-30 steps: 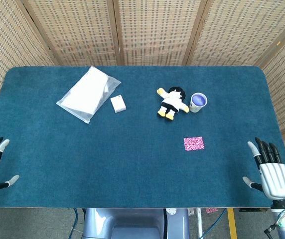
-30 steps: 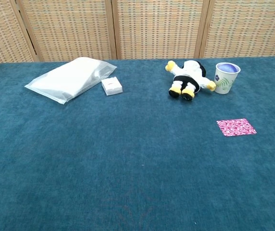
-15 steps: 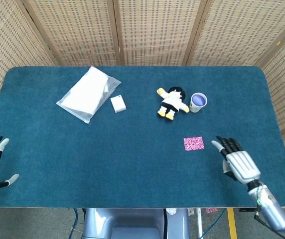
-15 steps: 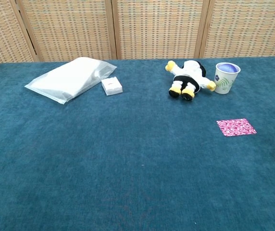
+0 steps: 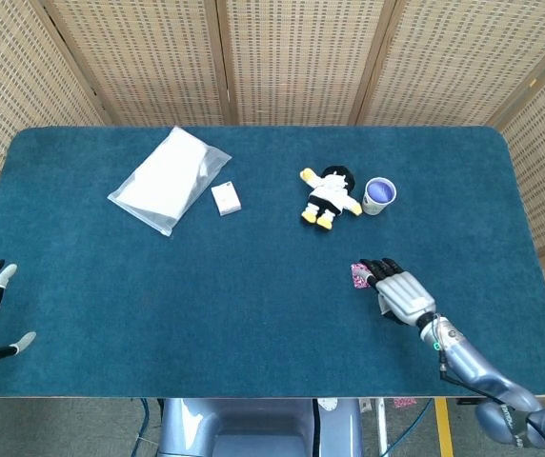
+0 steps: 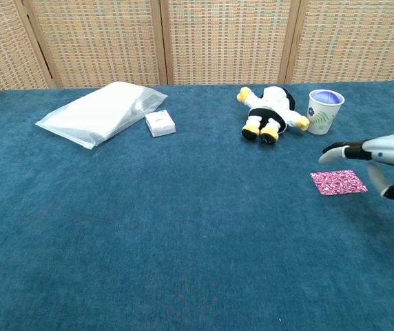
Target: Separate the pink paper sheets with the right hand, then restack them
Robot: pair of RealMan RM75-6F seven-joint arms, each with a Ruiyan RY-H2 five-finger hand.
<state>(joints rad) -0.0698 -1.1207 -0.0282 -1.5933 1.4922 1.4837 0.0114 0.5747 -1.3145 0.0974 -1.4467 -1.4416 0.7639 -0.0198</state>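
The right hand, fingers spread and empty, hovers over the pink paper sheets, at the plush doll's five o'clock; flat sheets (thin ones) may slide together on the worktop.

The head view looks steeply down from high at the near edge, taking in the whole tabletop and the wicker screen behind; the chest view sits low and closer, facing across the same tabletop toward that screen, sharing its middle and far part
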